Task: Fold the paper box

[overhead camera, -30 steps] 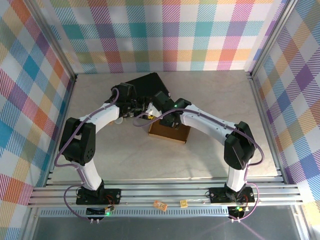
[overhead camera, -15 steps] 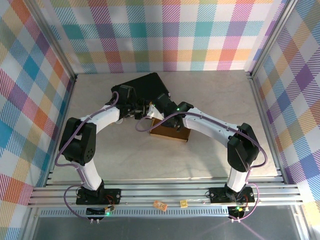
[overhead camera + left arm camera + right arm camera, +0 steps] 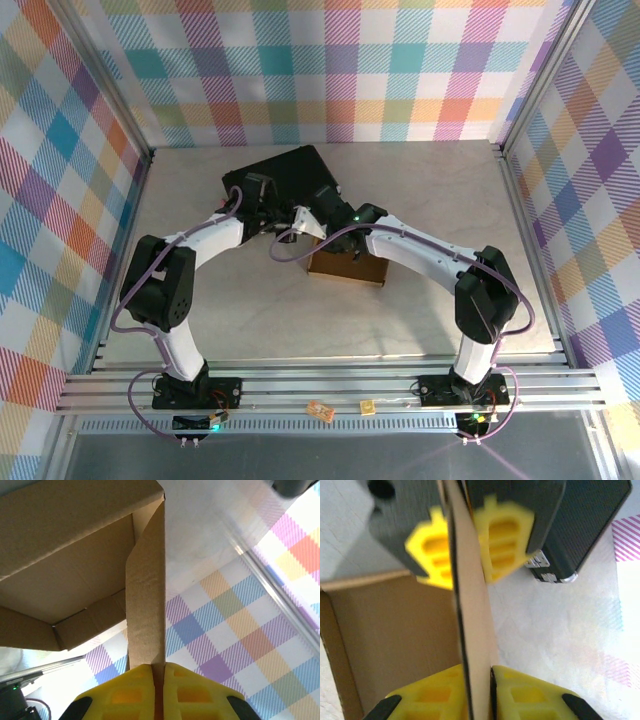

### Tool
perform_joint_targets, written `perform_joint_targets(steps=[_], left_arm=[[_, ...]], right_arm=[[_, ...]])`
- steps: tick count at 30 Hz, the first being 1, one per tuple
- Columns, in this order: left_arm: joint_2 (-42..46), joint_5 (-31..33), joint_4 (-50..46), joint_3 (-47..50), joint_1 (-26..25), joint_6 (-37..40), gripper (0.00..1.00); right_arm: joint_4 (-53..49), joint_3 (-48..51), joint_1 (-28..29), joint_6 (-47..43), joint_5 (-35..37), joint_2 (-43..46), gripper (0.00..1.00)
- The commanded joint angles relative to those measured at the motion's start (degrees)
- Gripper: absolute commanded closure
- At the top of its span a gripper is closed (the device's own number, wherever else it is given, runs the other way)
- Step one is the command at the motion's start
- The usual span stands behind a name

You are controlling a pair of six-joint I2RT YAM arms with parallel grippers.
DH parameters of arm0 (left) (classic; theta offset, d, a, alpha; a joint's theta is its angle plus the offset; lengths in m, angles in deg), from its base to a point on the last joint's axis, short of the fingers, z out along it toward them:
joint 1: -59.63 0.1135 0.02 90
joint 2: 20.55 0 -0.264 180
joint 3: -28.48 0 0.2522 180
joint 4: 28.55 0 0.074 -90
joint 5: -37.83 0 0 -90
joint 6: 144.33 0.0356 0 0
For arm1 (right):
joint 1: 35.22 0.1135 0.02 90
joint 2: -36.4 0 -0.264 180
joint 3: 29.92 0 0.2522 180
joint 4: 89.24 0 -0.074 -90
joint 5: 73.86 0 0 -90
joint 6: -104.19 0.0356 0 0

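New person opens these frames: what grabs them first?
The upright cardboard flap of the paper box, mid-table, stands out first. The left end effector is clamped on one edge and the right end effector straddles it from the opposite side. Just behind, toward the back, sits the black case, all framed by loud plaid walls.

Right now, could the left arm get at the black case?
Probably not yet: the left arm's fingers are shut on a flap of the paper box. The black case lies close beyond them, so letting go should free the way.
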Motion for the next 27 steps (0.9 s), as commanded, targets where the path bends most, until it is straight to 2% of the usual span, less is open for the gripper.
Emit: perform_joint_targets(steps=[1,4,8,14,16,18,20,24,27], left_arm=[[0.05,-3.79,1.91,-0.36,-1.31,0.41,1.0],[0.13,-3.66,1.01,-0.43,-1.18,1.47,1.0],[0.05,-3.44,-1.49,-1.34,-0.83,4.02,1.0],[-0.26,-3.23,-4.02,-2.95,-0.56,6.64,1.0],[-0.55,-3.18,-4.65,-3.43,-0.56,8.87,1.0],[-0.88,-3.25,-5.88,-4.47,-0.56,10.06,1.0],[-1.1,-3.25,-7.27,-5.49,-0.54,11.23,1.0],[-1.52,-3.03,-9.07,-6.74,-0.53,12.56,1.0],[-1.46,-2.71,-10.23,-7.16,-0.56,13.28,1.0]], right_arm=[[0.22,-2.04,0.54,3.58,-8.27,1.58,0.81],[-1.76,-2.55,-0.57,6.56,-8.91,2.12,0.73],[-3.37,-3.86,-2.57,13.58,-8.1,5.58,0.55],[-8.82,-6.48,-10.15,35.8,-9.75,17.11,0.26],[-10.98,-6.57,-14.4,43.65,-9.46,20.56,0.17],[-14.98,-7.05,-21.54,53.02,-10.98,22.68,0.15],[-19.18,-7.85,-30.29,61.79,-18.24,22.41,0.15],[-25.12,-8.42,-44.96,75.93,-38.97,15.81,0.17],[-27.4,-8.04,-49.59,82.71,-52.46,9.48,0.23]])
